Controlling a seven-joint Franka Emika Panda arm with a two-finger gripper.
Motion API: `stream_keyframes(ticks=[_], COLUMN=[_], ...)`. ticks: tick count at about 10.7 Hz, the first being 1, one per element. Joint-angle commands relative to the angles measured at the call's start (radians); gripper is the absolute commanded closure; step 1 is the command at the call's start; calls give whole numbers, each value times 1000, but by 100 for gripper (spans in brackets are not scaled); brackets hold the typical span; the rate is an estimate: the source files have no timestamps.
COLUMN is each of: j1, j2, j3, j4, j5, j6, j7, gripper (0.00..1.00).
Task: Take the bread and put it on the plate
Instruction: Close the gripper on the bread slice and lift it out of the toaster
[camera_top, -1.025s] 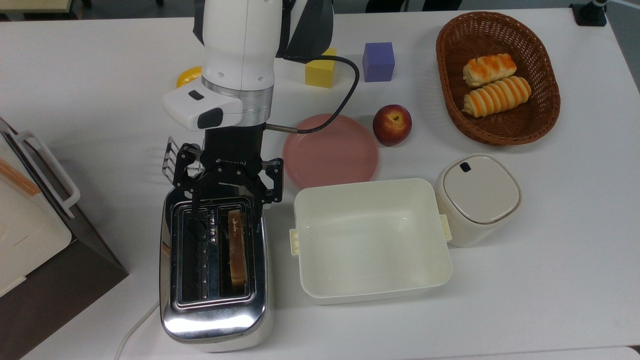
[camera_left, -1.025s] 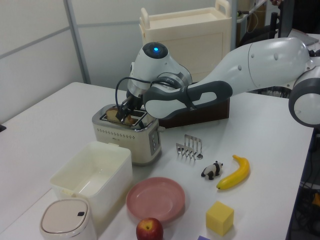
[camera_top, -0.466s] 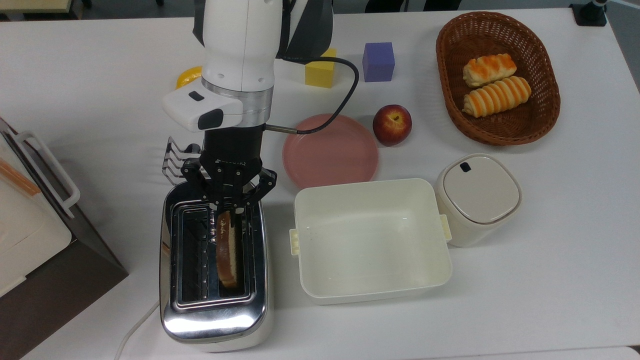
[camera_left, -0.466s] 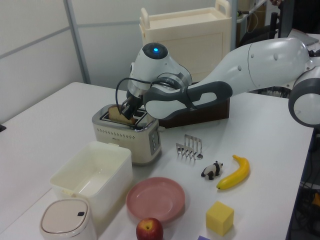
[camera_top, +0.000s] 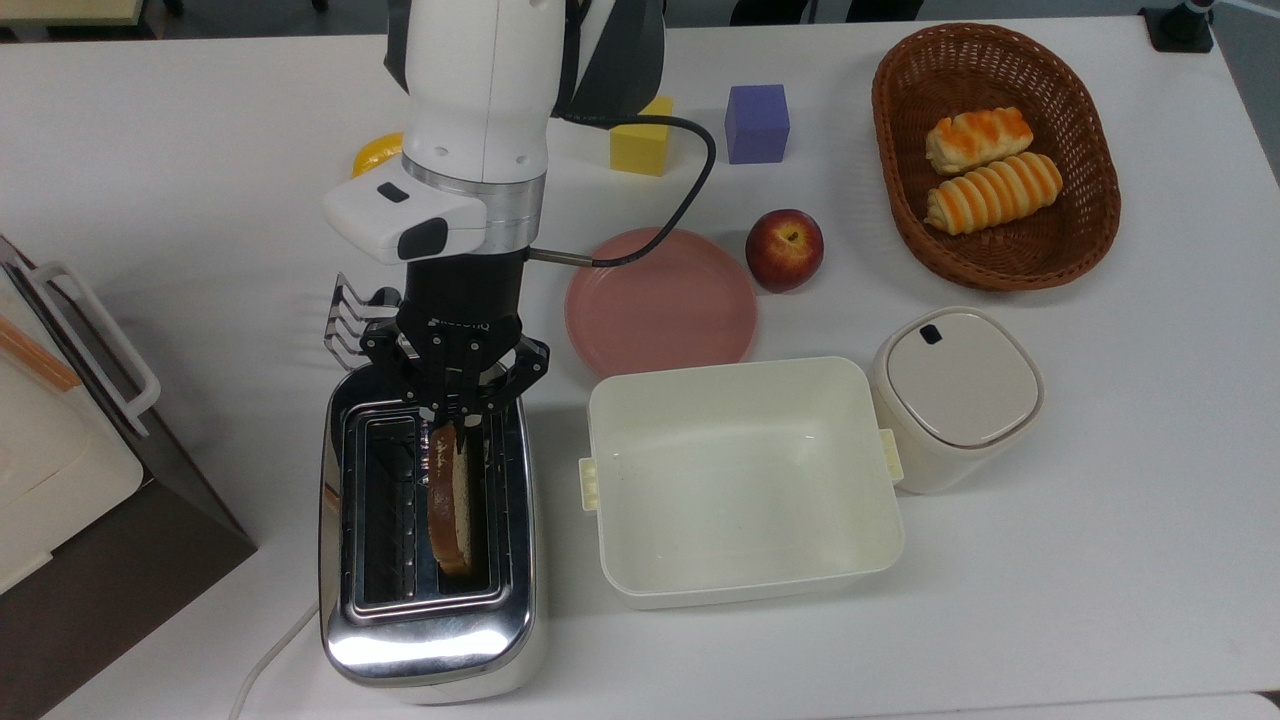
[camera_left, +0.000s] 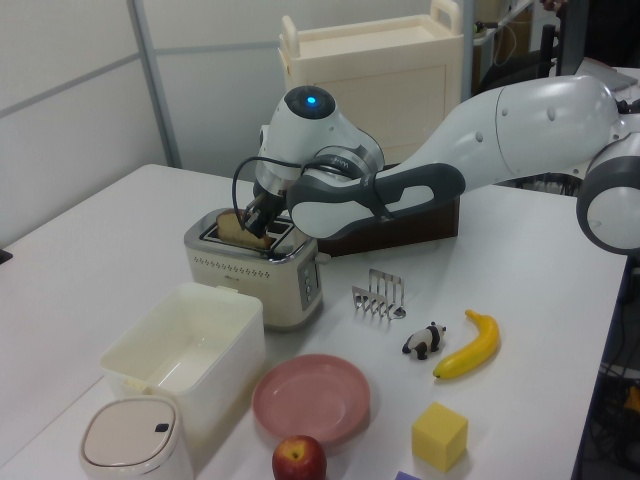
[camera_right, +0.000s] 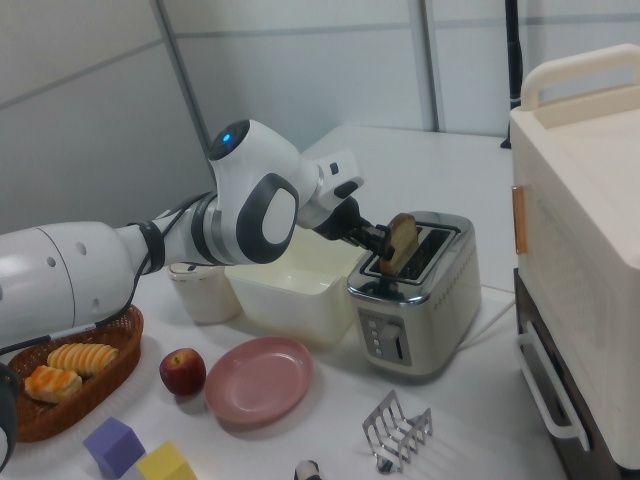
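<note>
The bread (camera_top: 448, 508) is a brown slice standing on edge, part way up out of the right slot of a chrome toaster (camera_top: 430, 640). My gripper (camera_top: 455, 420) is shut on the slice's end nearest the arm. In the right view the bread (camera_right: 402, 243) rises tilted above the toaster (camera_right: 425, 300) with the gripper (camera_right: 380, 240) holding it. The left view has the bread (camera_left: 236, 226) just above the slot, held by the gripper (camera_left: 262, 222). The pink plate (camera_top: 660, 310) lies bare on the table to the top view's right of the gripper, also seen as plate (camera_left: 312, 398) and plate (camera_right: 258, 380).
A cream tub (camera_top: 745, 480) stands right of the toaster, with a lidded canister (camera_top: 955, 395) beyond it. An apple (camera_top: 785, 250) lies beside the plate. A basket (camera_top: 1090, 230) holds two rolls. A toast rack (camera_top: 345, 320), two cubes (camera_top: 757, 123), a banana (camera_left: 470, 345) and a large box (camera_top: 40, 440) are around.
A second ago the gripper stood open around the slice in its slot. It has since shut on the bread and raised it a little, leaning it toward the top view's left.
</note>
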Motion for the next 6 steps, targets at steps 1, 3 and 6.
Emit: stream_keyframes(ticks=[1,3,6], j1=[-18,-16,-12], j2=[-83,-168,-253], j3=[12,24,44], j4=[-43,-90,-107], j5=[-10,-4,-3], j6=[-4,-10,-96], j7=[-8,-5,-4], gripper=[100,100,100])
